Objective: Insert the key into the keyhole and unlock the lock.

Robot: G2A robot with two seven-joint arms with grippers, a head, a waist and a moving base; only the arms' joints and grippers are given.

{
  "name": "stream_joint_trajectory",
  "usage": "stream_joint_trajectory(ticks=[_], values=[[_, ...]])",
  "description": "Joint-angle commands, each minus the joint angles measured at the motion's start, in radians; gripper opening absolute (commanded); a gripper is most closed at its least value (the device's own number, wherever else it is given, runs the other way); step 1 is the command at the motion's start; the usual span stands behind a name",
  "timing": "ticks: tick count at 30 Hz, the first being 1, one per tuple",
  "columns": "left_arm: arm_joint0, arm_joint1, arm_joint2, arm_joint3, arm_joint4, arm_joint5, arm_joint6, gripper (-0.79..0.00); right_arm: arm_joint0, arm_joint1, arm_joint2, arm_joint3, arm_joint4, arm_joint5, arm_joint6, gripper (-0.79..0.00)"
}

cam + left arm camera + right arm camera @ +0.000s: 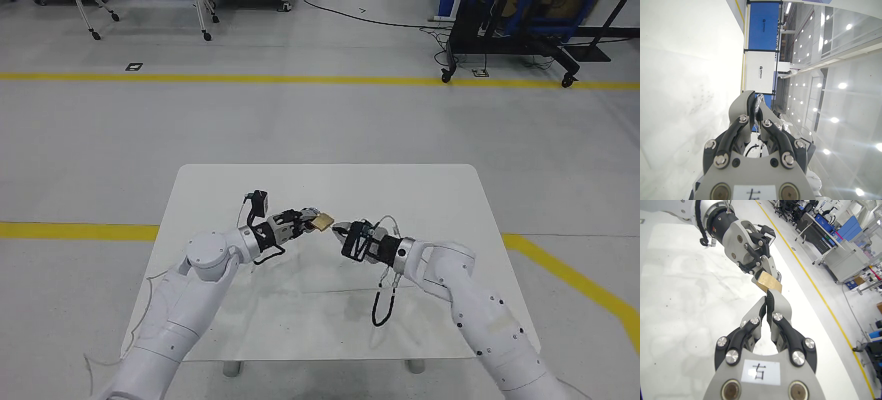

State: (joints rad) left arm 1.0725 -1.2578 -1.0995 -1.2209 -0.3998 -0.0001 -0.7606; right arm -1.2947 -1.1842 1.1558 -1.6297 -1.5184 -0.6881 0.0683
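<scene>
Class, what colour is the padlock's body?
The padlock body is brass gold, its shackle silver; clearest in the right wrist view.

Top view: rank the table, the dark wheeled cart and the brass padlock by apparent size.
1. table, by far the largest.
2. dark wheeled cart, though it stands farther off, so its true size is unsure.
3. brass padlock, smallest, held above the table.

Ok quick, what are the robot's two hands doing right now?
Left gripper: shut on the padlock.
Right gripper: shut, tips at the padlock; contents cannot be told.
</scene>
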Motion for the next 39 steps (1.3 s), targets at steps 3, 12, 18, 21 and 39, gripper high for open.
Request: stream_joint_trajectory(ticks=[3, 12, 18, 21, 39], values=[[0.007, 0.001, -0.004, -0.009, 0.002, -0.006, 0.008, -0.785, 0.013, 0.001, 0.009, 0.03, 0.067, -0.038, -0.011, -0.785], [0.016, 0.003, -0.012, -0.018, 0.003, -0.009, 0.012, -0.785, -0.008, 0.017, 0.016, -0.021, -0.055, -0.036, -0.057, -0.148], [0.024, 0.007, -0.023, -0.024, 0.023, -0.006, 0.015, -0.785, -0.132, 0.048, 0.148, -0.113, -0.082, -0.033, -0.221, 0.0], [0.029, 0.013, -0.02, -0.037, 0.088, -0.001, 0.026, -0.785, -0.245, 0.069, 0.289, -0.165, -0.057, -0.031, -0.371, 0.0], [-0.069, -0.023, 0.275, -0.027, 0.558, 0.202, 0.004, -0.665, -0.355, 0.084, 0.412, -0.214, -0.038, -0.035, -0.491, 0.0]])
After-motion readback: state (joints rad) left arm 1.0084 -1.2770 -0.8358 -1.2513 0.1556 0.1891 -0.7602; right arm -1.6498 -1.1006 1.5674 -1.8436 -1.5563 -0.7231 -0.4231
